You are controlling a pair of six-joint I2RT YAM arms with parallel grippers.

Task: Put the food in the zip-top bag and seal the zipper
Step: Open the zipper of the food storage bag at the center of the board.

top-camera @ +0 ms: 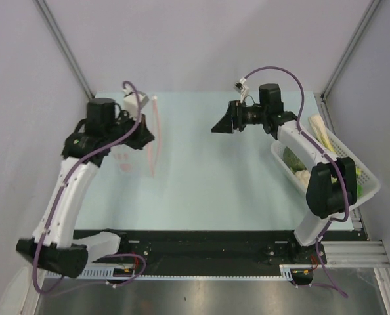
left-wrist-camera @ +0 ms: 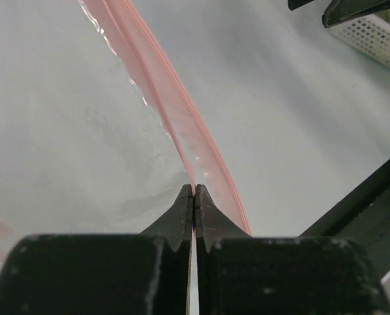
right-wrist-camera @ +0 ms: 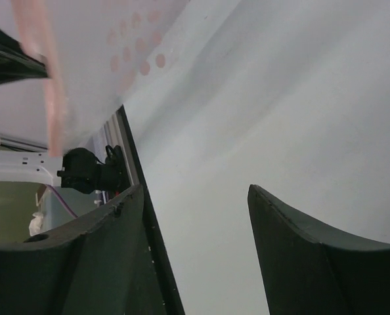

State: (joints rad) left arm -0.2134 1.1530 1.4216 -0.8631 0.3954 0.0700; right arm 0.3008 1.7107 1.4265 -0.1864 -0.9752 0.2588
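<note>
Clear, crinkly plastic zip-top bag (top-camera: 133,157) with faint pink dots, one in number, at the left of the pale green table (top-camera: 215,190). Its single pink-red zipper strip (top-camera: 153,141) runs along the bag's right-hand edge. Left gripper (left-wrist-camera: 194,195): both fingers pinched tight on that strip, which curves away from the fingertips. Right gripper (right-wrist-camera: 195,191): fingers spread, holding nothing, above mid-table and well apart from the bag. One white latticed plastic basket (top-camera: 371,186) at the right edge holds the toy food: one long white-green leek (top-camera: 321,131), two green pieces (top-camera: 291,157) and one pale piece (top-camera: 302,176). The right arm hides the rest.
</note>
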